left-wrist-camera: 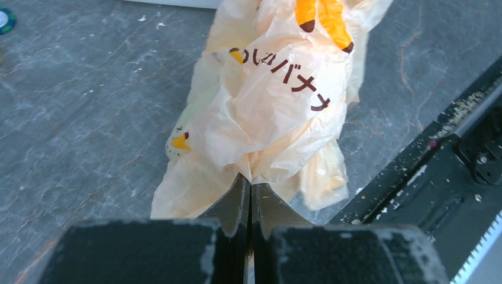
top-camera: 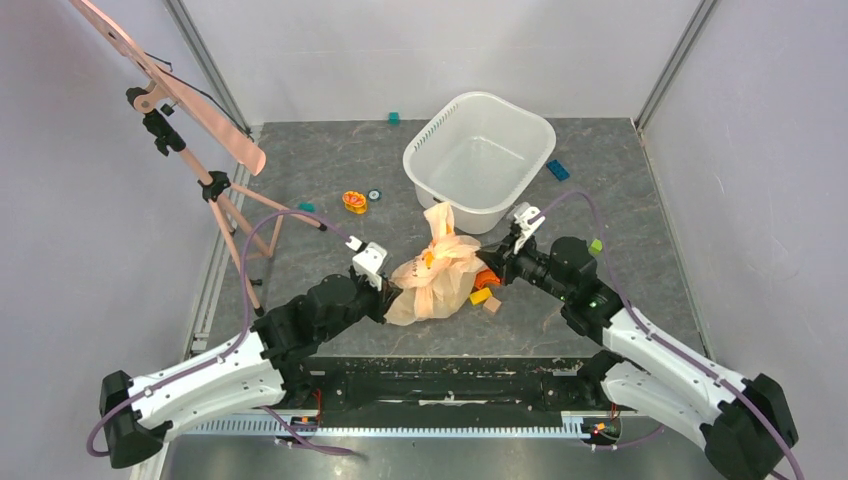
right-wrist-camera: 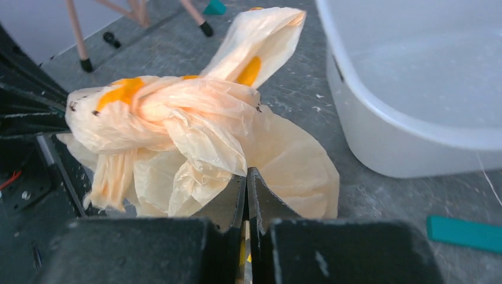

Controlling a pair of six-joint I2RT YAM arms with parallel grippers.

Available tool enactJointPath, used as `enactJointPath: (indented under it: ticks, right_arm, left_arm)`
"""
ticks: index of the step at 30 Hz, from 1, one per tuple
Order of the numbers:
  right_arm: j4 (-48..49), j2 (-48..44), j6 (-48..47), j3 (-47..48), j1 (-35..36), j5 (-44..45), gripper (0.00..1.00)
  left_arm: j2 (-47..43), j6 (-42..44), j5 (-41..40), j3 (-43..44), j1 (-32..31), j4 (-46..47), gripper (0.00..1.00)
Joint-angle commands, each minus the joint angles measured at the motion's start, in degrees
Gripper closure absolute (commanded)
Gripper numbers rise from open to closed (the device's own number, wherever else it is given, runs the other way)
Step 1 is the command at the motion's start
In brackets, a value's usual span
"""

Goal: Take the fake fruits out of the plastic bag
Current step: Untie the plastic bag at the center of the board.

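The plastic bag (top-camera: 435, 278) is a crumpled peach-beige bundle with yellow banana prints, between my two grippers near the table's front. My left gripper (top-camera: 386, 292) is at its left side. In the left wrist view the jaws (left-wrist-camera: 250, 182) are shut, pinching a fold of the bag (left-wrist-camera: 278, 100). My right gripper (top-camera: 492, 270) is at its right side. In the right wrist view the jaws (right-wrist-camera: 245, 176) are shut on the bag's (right-wrist-camera: 177, 130) lower film. No fake fruit shows clearly. A pale speckled shape (left-wrist-camera: 177, 142) shows through the film.
A white tub (top-camera: 480, 160) stands behind the bag and shows in the right wrist view (right-wrist-camera: 414, 118). Small orange, yellow and tan blocks (top-camera: 484, 295) lie by the right gripper. A pink easel (top-camera: 200, 150) stands at the left. An orange flower disc (top-camera: 354, 202) and a teal block (top-camera: 558, 170) lie farther back.
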Motion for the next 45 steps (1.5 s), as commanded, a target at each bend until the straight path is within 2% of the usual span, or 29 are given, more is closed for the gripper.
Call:
enactJointPath:
  ticks: [1,3,14,17,20,22,25,26,30,33,37,41,45]
  right_arm:
    - [-3.00,-4.69,8.78,-1.54,-0.09,14.38,1.00]
    - [-6.13,-6.24,11.07,-1.89,-0.15,20.11,1.00]
    - [-17.42,-13.74,20.75,-6.31,-0.13,39.28,1.00]
    - [-20.25,-15.23,24.02,-7.09,-0.22,42.00,1.00]
    - [-20.38,-16.81,22.78,-7.62,-0.22,41.26,1.00]
    - [-19.00,-17.93,17.97,-7.53,-0.22,39.37,0.90]
    - [-14.66,-20.16,6.73,-7.39,-0.28,31.97,0.52]
    - [-13.02,-20.77,3.02,-7.25,-0.22,28.57,0.44]
    - [-8.30,-21.59,-11.43,-6.56,-0.21,11.22,0.26]
    - [-5.51,-20.40,-21.17,-5.56,-0.13,-1.17,0.20]
    - [-5.81,-16.71,-32.99,-3.01,-0.13,-8.48,0.17]
    - [-7.37,-12.17,-45.29,-1.31,-0.04,-9.66,0.16]
    - [-6.29,-9.19,-50.40,0.15,0.78,-7.43,0.18]
  left_arm:
    - [-2.27,-4.62,-7.11,-1.61,-0.23,-2.16,0.98]
    - [-2.70,-5.16,-8.15,-1.90,-0.24,-2.77,0.98]
    - [-4.23,-8.02,-13.18,-2.95,-0.15,-5.79,0.98]
    - [-5.70,-8.20,-14.13,-3.52,-0.12,-6.85,0.98]
    - [-7.13,-8.00,-13.64,-4.37,-0.12,-6.52,0.98]
    - [-7.67,-6.89,-12.41,-4.73,-0.17,-5.50,0.98]
    - [-7.30,-4.15,-9.34,-4.74,-0.18,-3.50,0.98]
    - [-6.96,-3.43,-8.24,-4.67,-0.17,-2.94,0.98]
    - [-4.58,-1.36,-5.88,-3.72,-0.12,-0.98,0.98]
    - [-2.66,-0.69,-5.07,-2.91,-0.16,-0.26,0.98]
    - [-1.82,-0.73,-4.09,-2.87,-0.19,0.81,0.98]
    - [-1.83,-0.73,-3.74,-3.01,-0.18,1.38,0.98]
    - [-2.01,-0.38,-3.73,-3.03,-0.16,1.38,0.98]
